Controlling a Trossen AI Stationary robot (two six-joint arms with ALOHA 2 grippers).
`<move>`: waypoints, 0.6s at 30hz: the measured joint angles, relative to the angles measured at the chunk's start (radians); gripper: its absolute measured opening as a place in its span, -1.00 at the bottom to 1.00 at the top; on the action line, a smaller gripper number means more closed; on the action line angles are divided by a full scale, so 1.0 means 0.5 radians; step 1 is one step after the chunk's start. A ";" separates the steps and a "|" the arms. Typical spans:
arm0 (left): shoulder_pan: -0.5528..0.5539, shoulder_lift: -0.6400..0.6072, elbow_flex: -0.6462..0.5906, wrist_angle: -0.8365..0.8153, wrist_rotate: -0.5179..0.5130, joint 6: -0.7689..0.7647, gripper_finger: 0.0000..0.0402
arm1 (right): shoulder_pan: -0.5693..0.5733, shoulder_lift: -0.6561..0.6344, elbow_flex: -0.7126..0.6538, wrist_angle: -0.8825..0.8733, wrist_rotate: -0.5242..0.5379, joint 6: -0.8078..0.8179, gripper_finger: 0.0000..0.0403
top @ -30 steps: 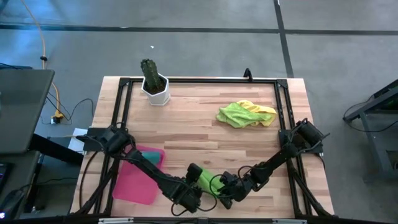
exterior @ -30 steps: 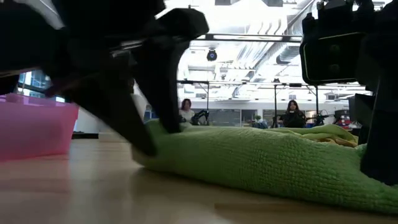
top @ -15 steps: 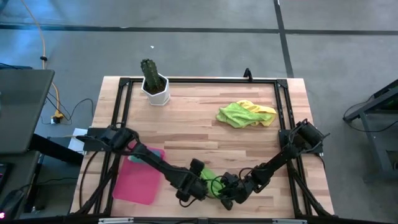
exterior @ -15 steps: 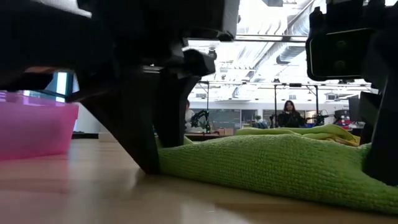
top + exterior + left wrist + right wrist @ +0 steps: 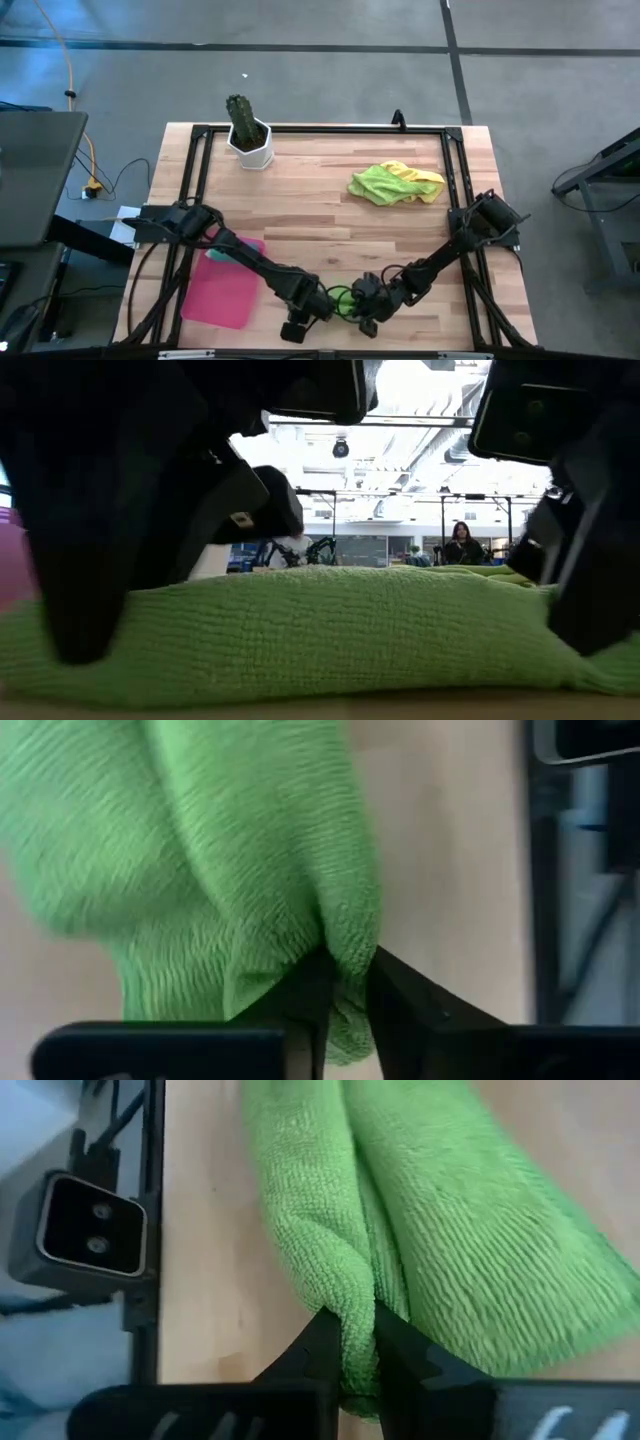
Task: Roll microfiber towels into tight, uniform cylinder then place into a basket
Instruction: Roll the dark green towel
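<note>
Around the wooden table (image 5: 320,210)

A white pot (image 5: 251,146) with a cactus (image 5: 240,116) stands at the far left corner. A desk (image 5: 35,175) sits left of the table, by an orange cable (image 5: 72,70). 2 people sit far behind.

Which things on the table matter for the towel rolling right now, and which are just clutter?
Job:
green towel, pinched by left gripper and right gripper
lime and yellow towels, waiting
teal towel
pink basket

Lying about:
cactus pot
</note>
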 joint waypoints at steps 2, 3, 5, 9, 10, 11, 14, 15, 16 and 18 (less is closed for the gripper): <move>0.011 0.002 -0.001 0.033 0.090 -0.016 -0.82 | -0.017 -0.018 -0.002 -0.013 0.013 -0.111 -0.85; 0.019 0.002 -0.002 0.047 0.124 -0.037 -0.85 | -0.025 -0.034 -0.003 -0.034 0.016 -0.156 -0.84; 0.032 0.003 -0.002 0.064 0.157 -0.091 -0.90 | -0.041 -0.078 -0.004 -0.098 -0.010 -0.240 -0.79; 0.054 0.003 -0.002 0.070 0.158 -0.208 -0.95 | -0.069 -0.229 -0.007 -0.258 -0.075 -0.477 -0.61; 0.058 0.003 -0.002 0.069 0.159 -0.229 -0.95 | -0.071 -0.263 -0.009 -0.288 -0.083 -0.547 -0.55; 0.060 0.003 -0.002 0.070 0.160 -0.244 -0.95 | -0.070 -0.294 -0.009 -0.310 -0.086 -0.629 -0.49; 0.066 0.005 -0.003 0.075 0.216 -0.280 -0.95 | -0.049 -0.376 -0.009 -0.361 -0.091 -0.935 -0.34; 0.067 0.006 -0.004 0.088 0.257 -0.285 -0.95 | -0.037 -0.388 -0.009 -0.380 -0.088 -1.060 -0.29; 0.067 0.008 -0.005 0.097 0.286 -0.289 -0.95 | -0.024 -0.392 -0.009 -0.388 -0.078 -1.192 -0.25; 0.065 0.014 -0.008 0.125 0.380 -0.276 -0.96 | 0.007 -0.392 -0.009 -0.369 -0.057 -1.487 -0.19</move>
